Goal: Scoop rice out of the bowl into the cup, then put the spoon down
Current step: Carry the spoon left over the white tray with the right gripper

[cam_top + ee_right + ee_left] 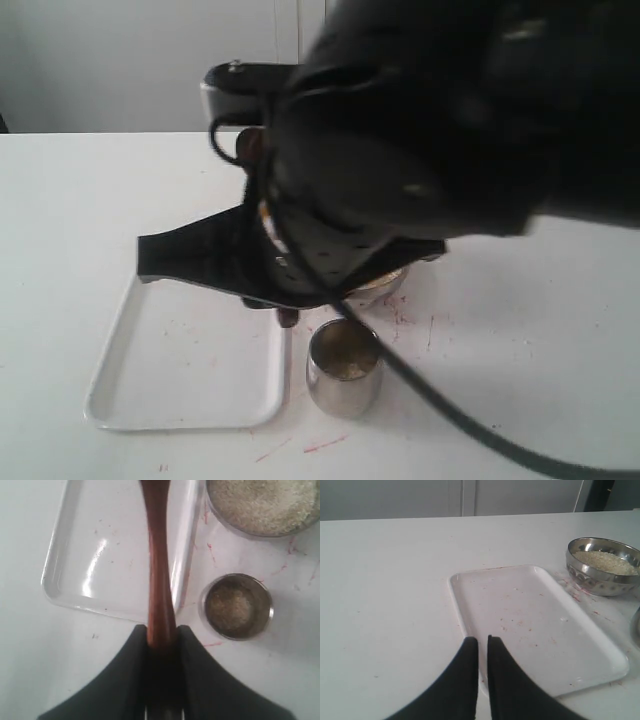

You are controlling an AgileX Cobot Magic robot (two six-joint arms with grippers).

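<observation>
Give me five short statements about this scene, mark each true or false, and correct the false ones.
1. The right gripper grips the wooden spoon by its handle. True.
2. The steel cup is empty. False: some rice lies in its bottom.
3. The spoon lies on the white tray. False: it is held in the air by the right gripper, and the tray carries only specks.
4. The steel bowl holds rice. True.
5. The left gripper holds the cup. False: it holds nothing, and its fingers are close together over the tray's edge.
</observation>
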